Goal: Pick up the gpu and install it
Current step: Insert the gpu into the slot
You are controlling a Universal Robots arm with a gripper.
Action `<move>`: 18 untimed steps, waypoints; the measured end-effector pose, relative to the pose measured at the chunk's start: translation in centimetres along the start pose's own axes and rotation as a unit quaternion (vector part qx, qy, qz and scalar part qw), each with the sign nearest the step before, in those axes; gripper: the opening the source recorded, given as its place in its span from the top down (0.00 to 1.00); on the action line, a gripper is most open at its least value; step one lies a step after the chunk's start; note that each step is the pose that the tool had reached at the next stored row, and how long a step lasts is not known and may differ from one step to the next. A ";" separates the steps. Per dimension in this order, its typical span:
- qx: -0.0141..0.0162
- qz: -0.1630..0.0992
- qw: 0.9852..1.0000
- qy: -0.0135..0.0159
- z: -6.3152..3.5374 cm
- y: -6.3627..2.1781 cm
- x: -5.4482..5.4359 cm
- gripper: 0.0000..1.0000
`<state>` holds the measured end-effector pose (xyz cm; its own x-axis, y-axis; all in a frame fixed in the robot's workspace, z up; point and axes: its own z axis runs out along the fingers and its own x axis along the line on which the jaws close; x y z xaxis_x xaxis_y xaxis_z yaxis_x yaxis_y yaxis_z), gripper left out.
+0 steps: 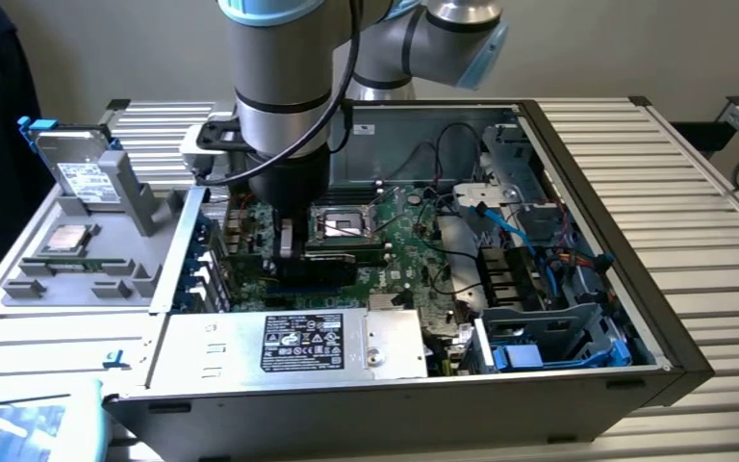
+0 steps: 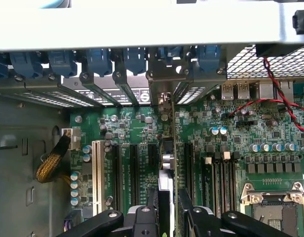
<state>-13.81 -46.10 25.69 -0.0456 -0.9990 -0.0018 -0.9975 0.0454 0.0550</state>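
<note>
In the exterior view my gripper [image 1: 295, 246] reaches down into the open computer case [image 1: 600, 231], just above the green motherboard [image 1: 402, 241]. It is shut on the gpu [image 2: 167, 159]. In the wrist view the card shows edge-on, standing upright between my two black fingers [image 2: 151, 210]. My gripper [image 2: 167, 212] holds it along a black expansion slot on the motherboard [image 2: 137, 123]. The card's silver end bracket [image 2: 164, 74] is up against the rear slot openings of the case. Whether the card's edge is seated in the slot is hidden.
A silver power supply [image 1: 299, 342] lies along the case's near side. The CPU socket [image 1: 344, 224] is just beside my gripper. Blue cables [image 1: 523, 231] and drive bays line the exterior view's right. A hard drive [image 1: 81, 173] stands in a grey fixture outside the case.
</note>
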 end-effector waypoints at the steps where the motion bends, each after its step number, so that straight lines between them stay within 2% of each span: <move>1: 0.000 0.000 1.000 0.000 0.02 0.00 0.0 0.73; 18: 0.000 0.000 1.000 0.000 0.04 -0.02 -0.1 0.73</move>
<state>-13.79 -46.02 25.65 -0.0454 -0.9990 -0.0024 -0.9975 0.0452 0.0545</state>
